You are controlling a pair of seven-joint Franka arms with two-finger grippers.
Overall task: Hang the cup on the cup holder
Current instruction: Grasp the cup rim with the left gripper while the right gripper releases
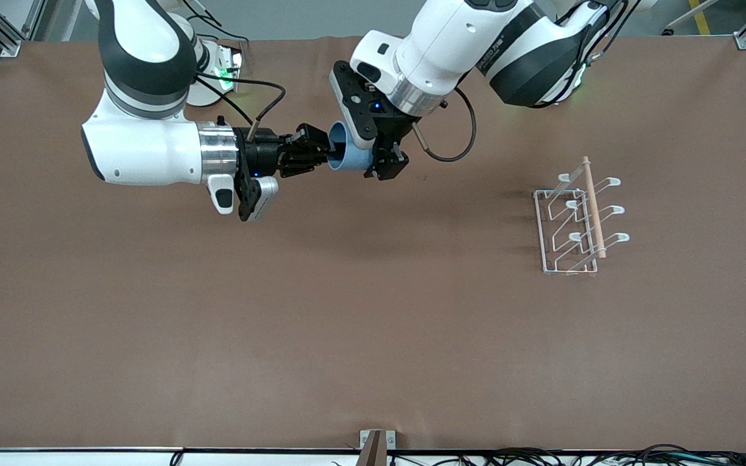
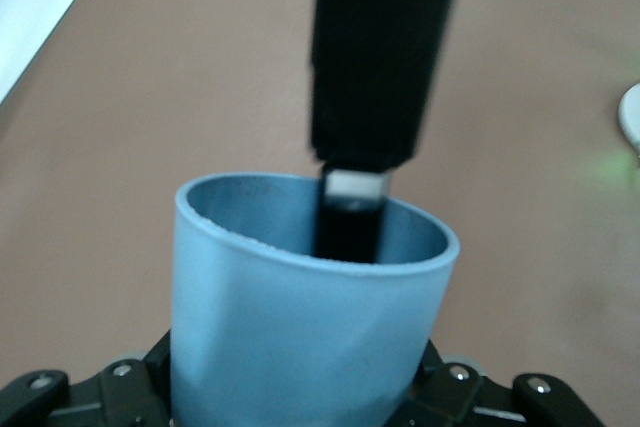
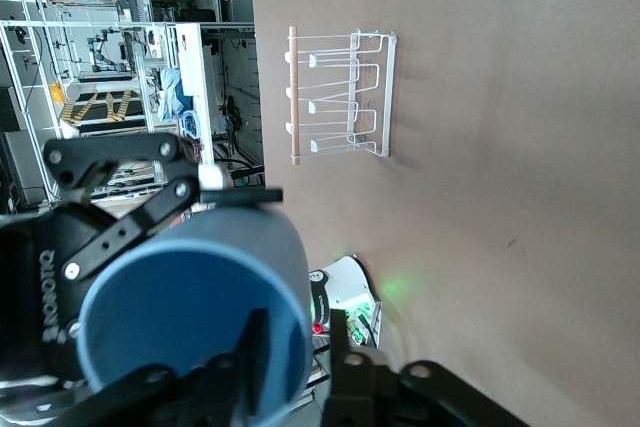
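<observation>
The light-blue cup (image 1: 350,155) hangs on its side in the air over the table's middle, toward the robots' bases. My left gripper (image 1: 373,162) is shut on the cup's body; the cup (image 2: 300,327) fills the space between its jaws and hides the fingertips. My right gripper (image 1: 318,154) is at the cup's mouth, open: one finger is inside the cup (image 3: 190,327), the other outside with a gap to the wall. The white wire cup holder (image 1: 577,220) with its wooden rod stands on the table toward the left arm's end and also shows in the right wrist view (image 3: 345,97).
The brown table cover (image 1: 373,323) is bare nearer the front camera. The right arm's base (image 1: 217,71) with a green light stands beside the right arm. A small clamp (image 1: 376,443) sits at the table's front edge.
</observation>
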